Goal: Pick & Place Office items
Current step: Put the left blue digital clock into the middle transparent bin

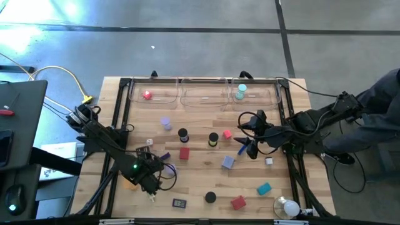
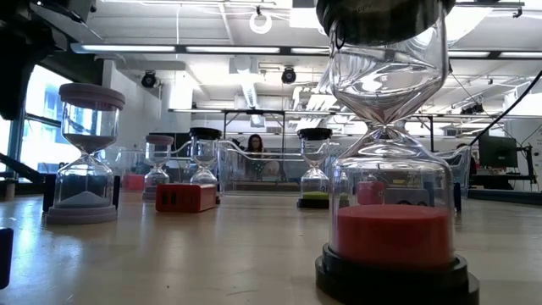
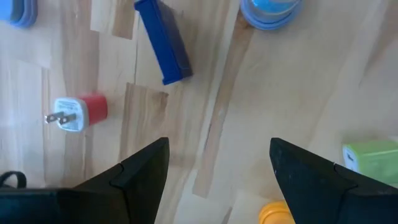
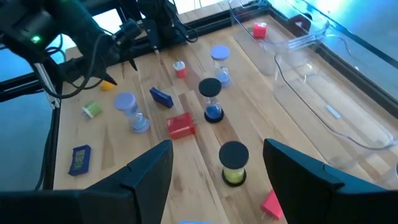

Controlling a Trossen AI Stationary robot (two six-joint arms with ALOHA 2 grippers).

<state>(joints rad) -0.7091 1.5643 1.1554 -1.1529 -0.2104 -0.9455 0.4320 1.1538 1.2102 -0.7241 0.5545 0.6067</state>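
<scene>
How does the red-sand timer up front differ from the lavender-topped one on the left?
The red-sand timer has black caps; the lavender-topped timer has lavender ones. The first holds red sand, the second pale sand. The red-sand timer stands nearest the low camera, the lavender-topped one farther back. Both stand upright with sand in the lower bulb.

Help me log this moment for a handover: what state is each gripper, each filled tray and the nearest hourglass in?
left gripper: open, holding nothing.
right gripper: open, holding nothing.
left tray: holds one red piece.
right tray: holds a teal hourglass.
red-sand hourglass: upright, sand settled in lower bulb.
</scene>
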